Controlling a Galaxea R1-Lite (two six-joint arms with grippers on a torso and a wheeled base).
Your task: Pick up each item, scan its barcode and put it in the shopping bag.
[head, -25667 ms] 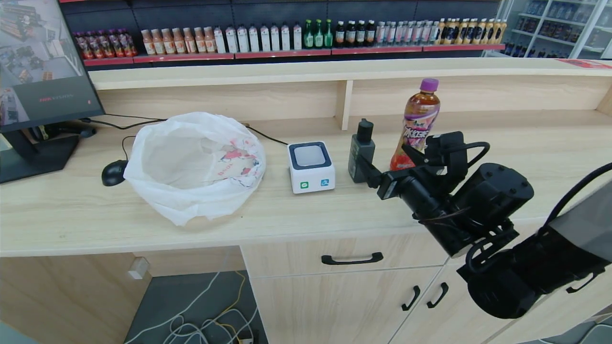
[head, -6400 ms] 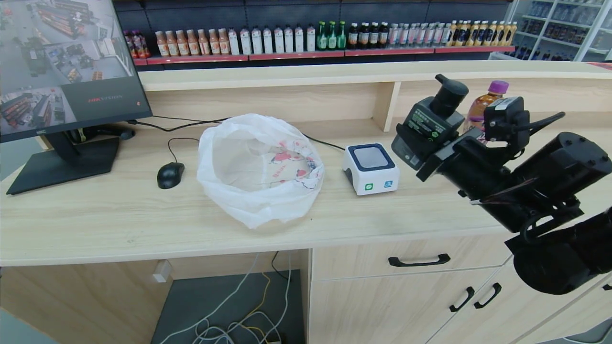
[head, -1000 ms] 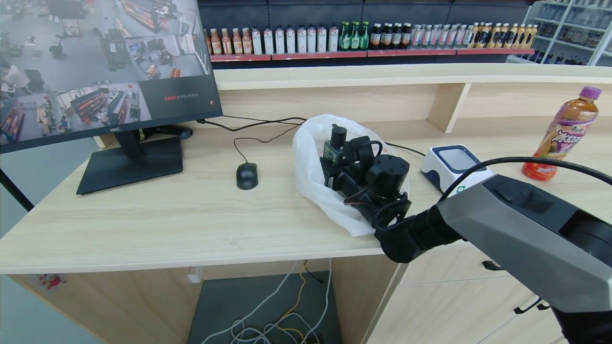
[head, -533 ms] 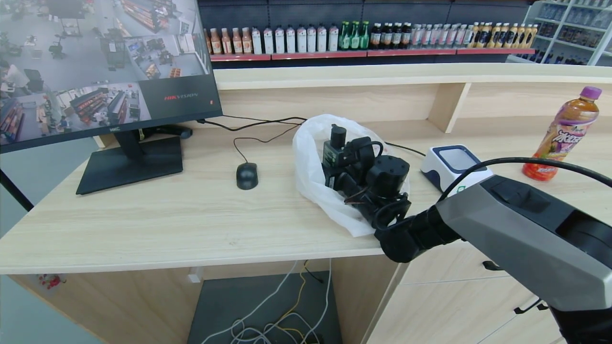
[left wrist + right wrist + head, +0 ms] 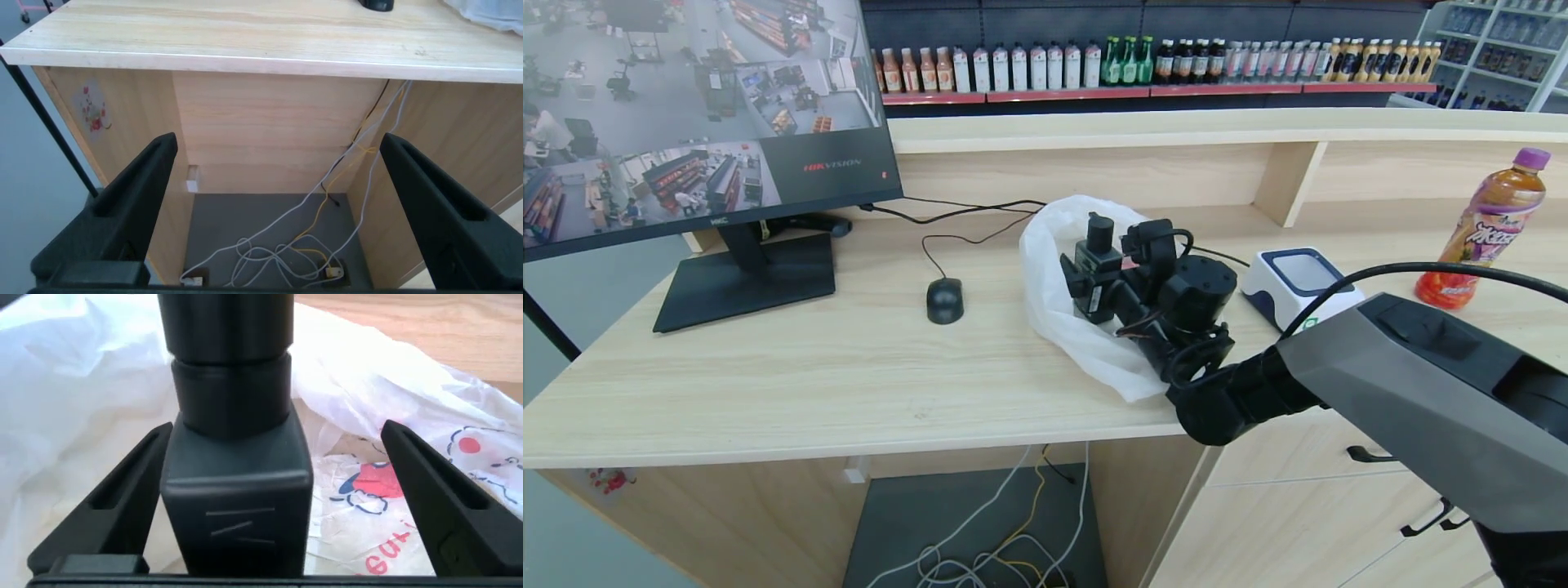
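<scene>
Right now the dark bottle (image 5: pixel 1097 249) stands upright inside the mouth of the white shopping bag (image 5: pixel 1054 314), its long axis vertical. It sits between the fingers of the right gripper (image 5: pixel 1094 282), which are spread, with a clear gap on one side, so nothing is clamped. Judging by this, the arm should back out along its own line without snagging the bottle or the thin plastic. The orange drink bottle (image 5: pixel 1478 233) waits upright, well to the right beyond the scanner (image 5: pixel 1298 282), nearer the right arm. The left gripper (image 5: pixel 278 143) hangs open just off the front edge of the wooden counter (image 5: pixel 809 367), which also carries a monitor (image 5: pixel 686 106) and a mouse (image 5: pixel 945 300).
</scene>
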